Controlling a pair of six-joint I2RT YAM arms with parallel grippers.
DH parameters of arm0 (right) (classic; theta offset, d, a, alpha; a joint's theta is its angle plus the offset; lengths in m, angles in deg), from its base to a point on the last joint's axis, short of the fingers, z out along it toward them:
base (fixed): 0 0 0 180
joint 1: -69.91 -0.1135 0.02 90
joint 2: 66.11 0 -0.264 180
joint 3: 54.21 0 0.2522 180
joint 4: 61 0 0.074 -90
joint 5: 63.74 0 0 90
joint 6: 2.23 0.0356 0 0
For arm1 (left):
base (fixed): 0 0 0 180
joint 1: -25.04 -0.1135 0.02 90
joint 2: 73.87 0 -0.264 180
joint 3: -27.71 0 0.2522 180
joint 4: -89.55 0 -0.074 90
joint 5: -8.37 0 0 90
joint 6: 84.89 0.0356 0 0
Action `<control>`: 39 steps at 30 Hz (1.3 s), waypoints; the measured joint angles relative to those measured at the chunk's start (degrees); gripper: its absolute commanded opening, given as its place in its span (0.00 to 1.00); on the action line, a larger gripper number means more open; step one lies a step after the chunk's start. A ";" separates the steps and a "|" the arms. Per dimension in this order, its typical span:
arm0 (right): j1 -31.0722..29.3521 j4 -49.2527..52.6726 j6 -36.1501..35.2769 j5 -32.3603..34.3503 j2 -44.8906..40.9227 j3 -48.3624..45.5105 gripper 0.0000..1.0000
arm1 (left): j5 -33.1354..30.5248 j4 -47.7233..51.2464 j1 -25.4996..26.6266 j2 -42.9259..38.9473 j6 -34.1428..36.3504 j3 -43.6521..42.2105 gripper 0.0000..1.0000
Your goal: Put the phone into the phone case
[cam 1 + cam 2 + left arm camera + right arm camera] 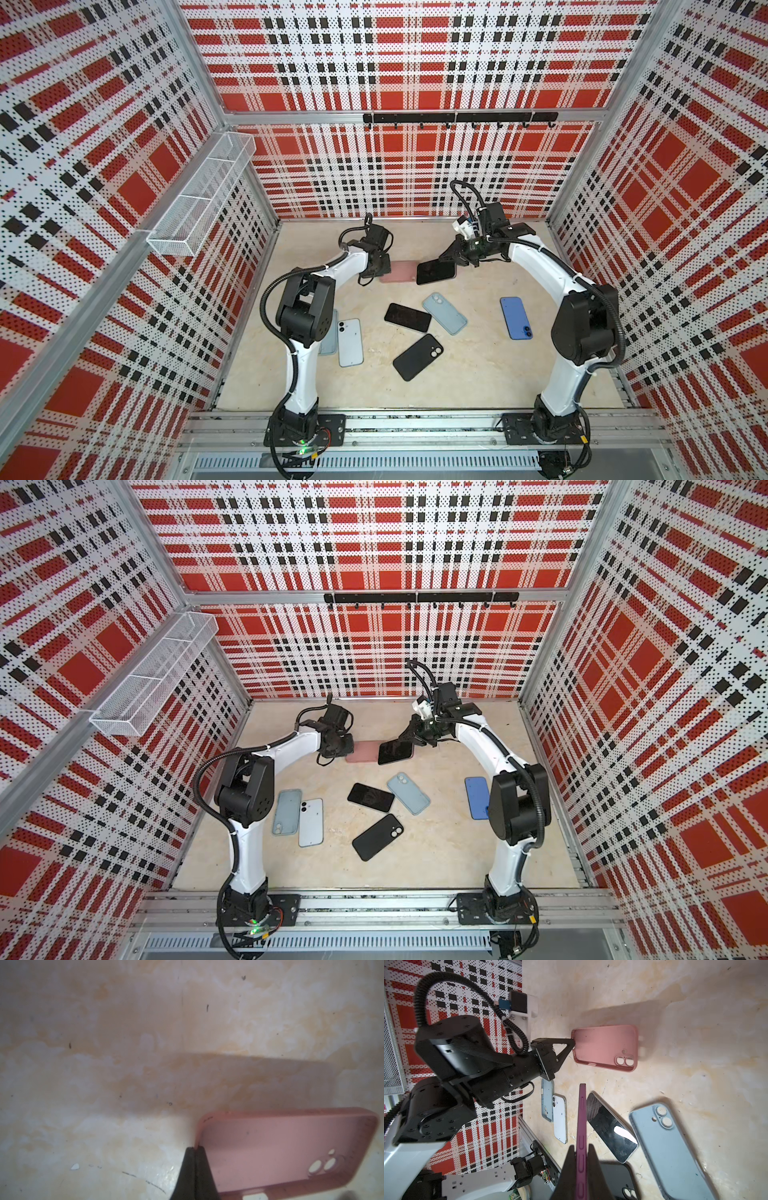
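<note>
Pinching the pink case [291,1147] by its rim, left tool [195,1148] is clamping tight; right tool [581,1146] is gripping the phone [582,1109] edgewise. Thin rim pinch is likely risking slippage during insertion.

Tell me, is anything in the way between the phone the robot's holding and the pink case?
No, nothing visible is. The right gripper holds the phone just beside the pink case, with only bare table between. The case lies open side up and empty; the left gripper pinches its short end wall.

Beige table [436,854] bears a pink case [363,752] and 6 scattered phones or cases [370,797] [408,793] [476,798] [377,836] [311,823] [286,812].
</note>
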 measured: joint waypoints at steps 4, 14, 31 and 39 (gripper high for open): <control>0.00 -2.23 1.20 -1.14 4.17 1.29 0.00 | 0.17 0.74 0.20 1.79 1.40 0.76 0.07; 0.00 -3.23 2.10 -2.82 14.03 8.98 0.00 | 3.19 1.55 -0.50 1.92 1.92 -1.14 0.24; -2.32 -5.03 5.46 -8.50 27.19 18.69 0.00 | 25.83 -20.98 -10.08 -13.33 -8.74 -20.13 0.42; -3.98 -7.85 8.85 -9.70 31.50 21.31 0.00 | 28.20 -23.89 -9.62 -9.01 -10.78 -20.17 0.42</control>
